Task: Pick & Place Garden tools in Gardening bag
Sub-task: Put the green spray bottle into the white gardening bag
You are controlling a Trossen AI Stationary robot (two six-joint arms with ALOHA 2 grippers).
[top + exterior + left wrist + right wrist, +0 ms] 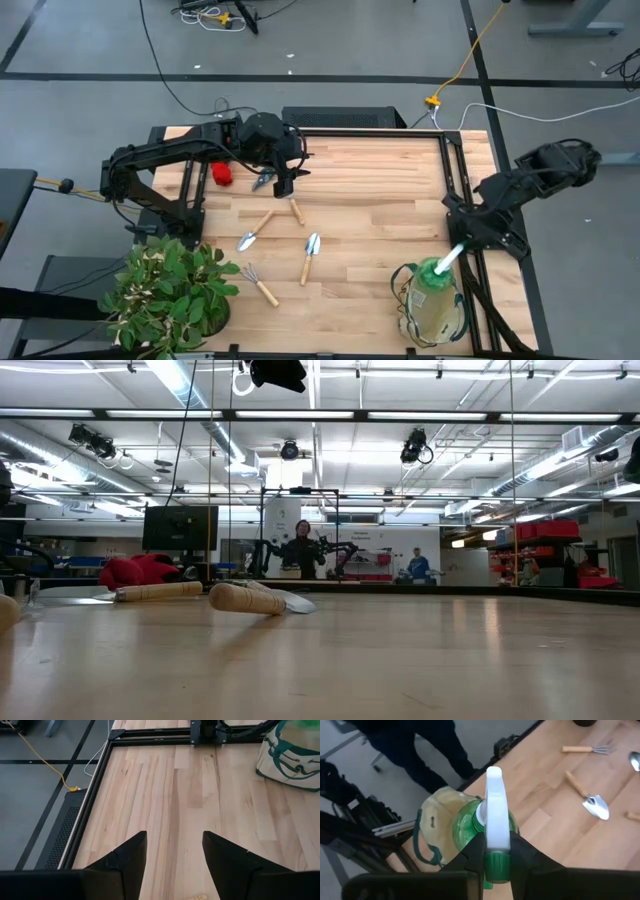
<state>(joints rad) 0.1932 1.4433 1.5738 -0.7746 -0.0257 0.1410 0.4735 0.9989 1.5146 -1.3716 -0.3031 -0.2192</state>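
Clamped between the right gripper's (pixel 497 851) fingers, the green-and-white spray bottle (pixel 487 827) hangs over the bag (pixel 432 305) at lower right of the high view. To finish well, lower it straight until the body sits inside the rim, then release; a tilt could snag the green handles. I cannot tell what else the bag holds. At upper left, the left gripper (pixel 281 182) hovers with fingers spread and empty above a wooden-handled tool (pixel 296 211). Two trowels (pixel 309 257), a rake (pixel 257 283) and red gloves (pixel 221 175) lie on the table (pixel 380 200).
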